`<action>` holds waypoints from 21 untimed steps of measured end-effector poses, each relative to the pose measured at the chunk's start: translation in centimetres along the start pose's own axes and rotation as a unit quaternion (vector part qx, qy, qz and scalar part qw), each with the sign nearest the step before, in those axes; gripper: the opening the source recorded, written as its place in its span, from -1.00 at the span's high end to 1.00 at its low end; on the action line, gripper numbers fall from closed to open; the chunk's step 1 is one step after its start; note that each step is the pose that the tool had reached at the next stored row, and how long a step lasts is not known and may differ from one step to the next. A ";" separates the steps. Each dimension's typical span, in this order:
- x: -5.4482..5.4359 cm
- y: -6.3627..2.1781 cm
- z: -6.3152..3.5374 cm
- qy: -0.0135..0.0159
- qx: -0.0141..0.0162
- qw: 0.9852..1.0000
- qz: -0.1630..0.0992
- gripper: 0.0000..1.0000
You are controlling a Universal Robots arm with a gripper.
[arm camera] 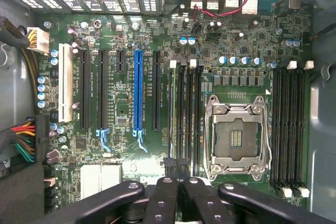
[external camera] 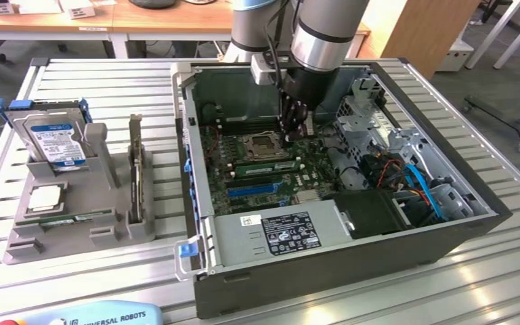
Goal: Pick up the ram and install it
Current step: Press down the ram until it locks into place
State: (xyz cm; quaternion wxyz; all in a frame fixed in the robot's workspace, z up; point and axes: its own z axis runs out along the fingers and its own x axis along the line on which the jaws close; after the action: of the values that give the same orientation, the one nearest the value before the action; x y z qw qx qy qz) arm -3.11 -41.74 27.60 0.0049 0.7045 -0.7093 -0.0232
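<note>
The slatted metal desk (external camera: 106, 88) carried an open grey computer case (external camera: 332, 271) and, at the exterior view's left, a grey parts holder (external camera: 25, 247). Inside the case, the black pincer (external camera: 294, 132) hung shut over the green motherboard (arm camera: 126, 129), gripping nothing visible. The long green ram stick (external camera: 265, 164) stood slotted beside the silver processor socket (arm camera: 236, 135). The wrist view showed a blue expansion slot (arm camera: 138, 90).

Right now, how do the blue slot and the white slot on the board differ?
The blue slot is narrower than the white slot and ends in a pale blue clip; the white slot has none. The blue slot sits between black slots; the white slot is outermost. Both are empty and parallel.
</note>
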 end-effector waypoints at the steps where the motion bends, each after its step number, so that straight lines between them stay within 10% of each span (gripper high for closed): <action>1: 0.0 0.00 0.00 0.000 0.000 1.000 0.000 0.78; 8: 0.0 -0.26 -0.02 0.000 0.000 1.000 0.000 0.80; 21: 0.0 -3.33 -0.13 0.000 0.000 1.000 0.000 0.80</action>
State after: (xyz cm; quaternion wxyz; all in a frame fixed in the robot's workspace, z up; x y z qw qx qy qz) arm 0.22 -41.81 27.60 0.0050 0.7045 -0.7093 -0.0233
